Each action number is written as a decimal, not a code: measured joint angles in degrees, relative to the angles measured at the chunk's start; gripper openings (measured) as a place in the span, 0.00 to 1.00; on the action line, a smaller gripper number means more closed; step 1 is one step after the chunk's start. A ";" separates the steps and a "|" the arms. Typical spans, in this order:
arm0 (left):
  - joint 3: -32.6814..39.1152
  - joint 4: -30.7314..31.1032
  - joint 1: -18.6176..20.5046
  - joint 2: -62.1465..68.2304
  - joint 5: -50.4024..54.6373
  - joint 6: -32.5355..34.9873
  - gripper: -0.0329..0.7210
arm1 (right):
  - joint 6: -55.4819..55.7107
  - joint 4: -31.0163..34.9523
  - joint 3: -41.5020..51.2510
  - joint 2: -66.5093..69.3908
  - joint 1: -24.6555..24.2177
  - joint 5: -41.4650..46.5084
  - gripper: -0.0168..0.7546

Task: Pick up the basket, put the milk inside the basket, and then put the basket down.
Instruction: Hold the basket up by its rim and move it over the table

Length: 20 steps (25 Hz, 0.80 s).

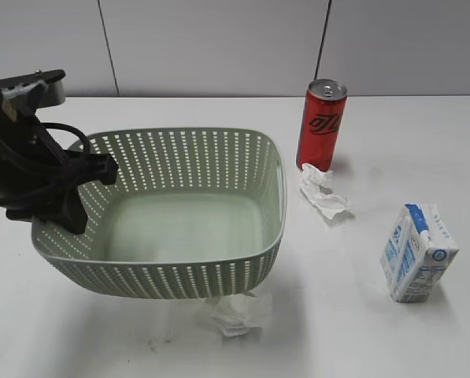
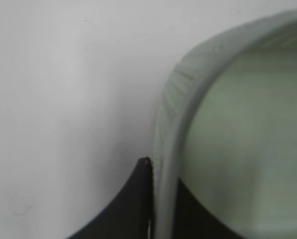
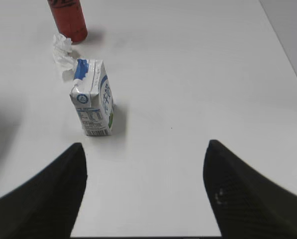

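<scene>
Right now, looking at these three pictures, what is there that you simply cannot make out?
- Left end effector: the left wrist view is blurred and the basket rim covers its tips.
- Crumpled tissue in front: the basket hides part of it in the exterior view.
- Red can: its top is cut off by the right wrist view's upper edge.
- Milk: its small print is too small to read.
- Right end effector: absent from the exterior view.

Left gripper (image 1: 83,193): fingertips partly masked by the basket (image 1: 179,228) wall they clamp.
Left wrist view: blurred; basket rim cut off right and below.
Crumpled tissue (image 1: 238,311): partly tucked under the basket, well right of the left gripper.
Red can (image 3: 68,17): top cropped, far ahead-left of the right gripper (image 3: 143,194).
</scene>
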 joint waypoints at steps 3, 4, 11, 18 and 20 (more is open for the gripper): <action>0.18 0.12 0.00 0.00 -1.01 -0.05 0.04 | 0.00 0.80 -1.83 6.11 0.00 0.07 0.74; 0.18 0.18 0.00 0.00 -1.28 -0.05 0.04 | 0.00 1.66 -2.63 8.43 0.00 0.07 0.74; 0.18 1.38 0.00 0.00 -1.40 -0.05 0.04 | 0.00 9.99 -8.84 31.09 0.00 0.36 0.74; 0.18 1.82 0.00 0.00 -1.46 -0.05 0.04 | -2.34 12.58 -17.62 56.21 0.00 -0.29 0.65; 0.18 1.88 0.00 0.00 -1.50 -0.05 0.04 | -3.34 14.18 -20.62 62.80 0.00 -0.37 0.64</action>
